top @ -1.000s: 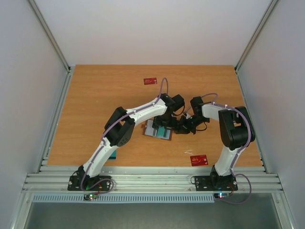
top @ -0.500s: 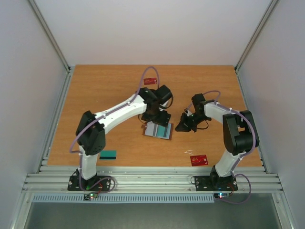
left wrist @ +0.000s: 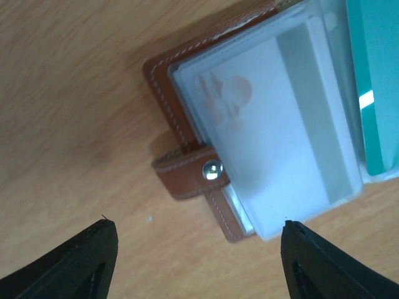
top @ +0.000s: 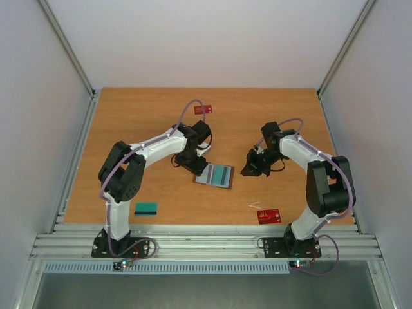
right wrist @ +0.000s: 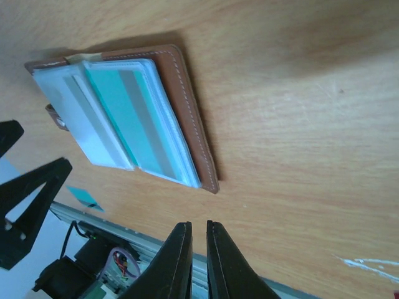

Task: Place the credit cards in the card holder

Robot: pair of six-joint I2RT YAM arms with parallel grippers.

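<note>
The brown leather card holder (top: 215, 175) lies open mid-table, its clear sleeves showing a teal card (top: 222, 174) and a white card with a grey stripe (top: 207, 172). My left gripper (top: 195, 166) is open and empty, just off the holder's left edge. In the left wrist view its gripper (left wrist: 193, 249) hangs over bare table near the snap tab (left wrist: 187, 174). My right gripper (top: 247, 170) is shut and empty, a little right of the holder. The right wrist view shows its gripper (right wrist: 199, 249) apart from the holder (right wrist: 187, 112). Loose cards: one red (top: 203, 109), another red (top: 268, 215), one teal (top: 146, 208).
White scratch marks (top: 254, 206) sit beside the front red card. Metal rails (top: 206, 243) run along the near edge, and grey walls close in both sides. The loose teal card also shows in the right wrist view (right wrist: 84, 196).
Both grippers have drawn back from the holder: the left arm swung away to the left, uncovering the teal card at front left, and the right moved slightly right. The holder stays open.
</note>
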